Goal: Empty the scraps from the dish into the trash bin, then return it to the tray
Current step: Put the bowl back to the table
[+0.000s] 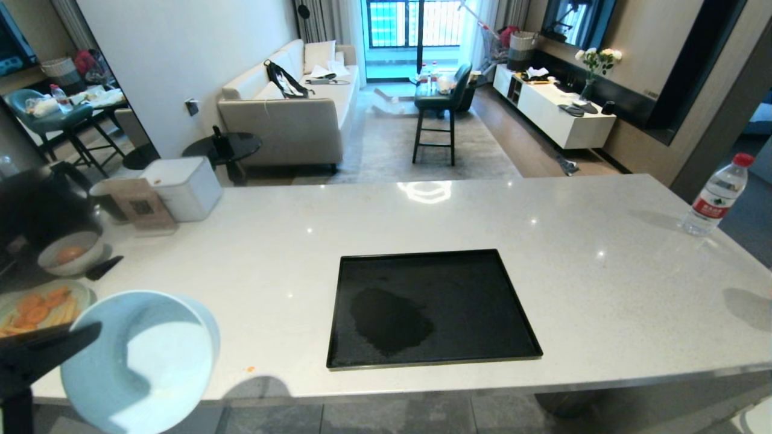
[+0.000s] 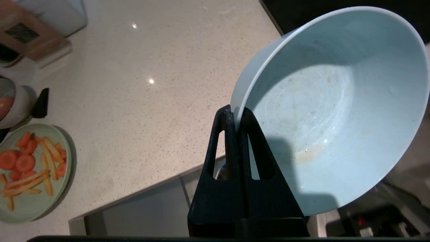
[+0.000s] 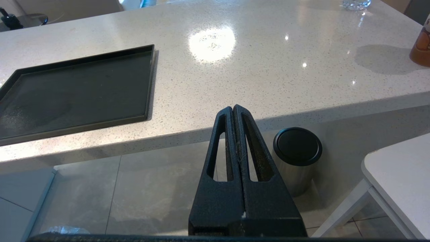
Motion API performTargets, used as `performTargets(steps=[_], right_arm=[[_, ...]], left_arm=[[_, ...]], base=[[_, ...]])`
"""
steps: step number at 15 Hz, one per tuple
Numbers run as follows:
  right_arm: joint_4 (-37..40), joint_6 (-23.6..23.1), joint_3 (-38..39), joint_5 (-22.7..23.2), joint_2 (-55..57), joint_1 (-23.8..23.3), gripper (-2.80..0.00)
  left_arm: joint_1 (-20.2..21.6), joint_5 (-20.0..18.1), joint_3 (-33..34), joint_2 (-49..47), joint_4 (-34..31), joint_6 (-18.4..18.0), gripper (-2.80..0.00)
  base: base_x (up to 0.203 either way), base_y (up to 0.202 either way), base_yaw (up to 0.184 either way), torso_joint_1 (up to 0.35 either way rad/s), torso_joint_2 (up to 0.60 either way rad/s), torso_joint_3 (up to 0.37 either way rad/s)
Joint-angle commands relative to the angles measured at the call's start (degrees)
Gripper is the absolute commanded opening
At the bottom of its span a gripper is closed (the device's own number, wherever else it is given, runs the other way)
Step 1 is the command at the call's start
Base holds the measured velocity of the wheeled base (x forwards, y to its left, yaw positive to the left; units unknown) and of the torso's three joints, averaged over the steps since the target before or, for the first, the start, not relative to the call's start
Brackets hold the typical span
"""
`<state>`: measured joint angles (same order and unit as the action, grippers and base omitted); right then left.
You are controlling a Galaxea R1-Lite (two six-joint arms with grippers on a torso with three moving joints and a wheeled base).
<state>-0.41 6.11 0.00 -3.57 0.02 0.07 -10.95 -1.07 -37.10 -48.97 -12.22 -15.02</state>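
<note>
Right gripper (image 3: 234, 108) pressed together, nothing between, hanging off the counter (image 3: 255, 67) edge over tiled floor (image 3: 134, 195). Black tray (image 3: 77, 90) flat on counter, bare (dull smear inside). Steel cylinder with black lid (image 3: 297, 149) upright on floor beside gripper. White furniture corner (image 3: 399, 171) nearby.

Dish (image 2: 336, 111) – pale blue, glossy, faint tan smear inside. Tray (image 1: 431, 307) – black, with a darker matte blotch. Counter (image 1: 543, 241) – off-white stone, fine grey speckle. Plate (image 2: 33, 205) – pale green, under orange carrot rounds (image 2: 20, 161) and pale-yellow sticks (image 2: 47, 158). Left gripper (image 2: 236, 116) and right gripper (image 3: 233, 109) – both black, grainy. Bottle (image 1: 718, 196) – clear, red cap, red label. Cylinder bin (image 3: 297, 161) – brushed steel, black lid.
</note>
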Motion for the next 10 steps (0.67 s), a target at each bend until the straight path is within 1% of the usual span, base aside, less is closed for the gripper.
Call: performTargets(steps=[1,3,5,7,10], right_arm=[[0.0,0.0,0.0,0.0,0.0,0.0,-2.8],[0.0,0.0,0.0,0.0,0.0,0.0,-2.8],[0.0,0.0,0.0,0.0,0.0,0.0,-2.8],[0.0,0.0,0.0,0.0,0.0,0.0,-2.8],[0.0,0.0,0.0,0.0,0.0,0.0,-2.8]], left_arm=[[-3.6,0.0,-7.2,-16.6,-2.8,-1.9,-2.8],[-7.4,0.1,-12.9,-25.6,-5.3,-4.0,-2.8],[-11.8,0.2,-18.0,-33.8,-6.4,-6.3,-2.8],[-16.1,0.3,-22.8,-40.7,-6.8,-7.3,-2.8],[-20.7,0.3,-29.8,-49.1,-7.0,-7.8,-2.8]], base=[[0.0,0.0,0.0,0.0,0.0,0.0],[0.0,0.0,0.0,0.0,0.0,0.0],[0.0,0.0,0.0,0.0,0.0,0.0],[0.0,0.0,0.0,0.0,0.0,0.0],[0.0,0.0,0.0,0.0,0.0,0.0]])
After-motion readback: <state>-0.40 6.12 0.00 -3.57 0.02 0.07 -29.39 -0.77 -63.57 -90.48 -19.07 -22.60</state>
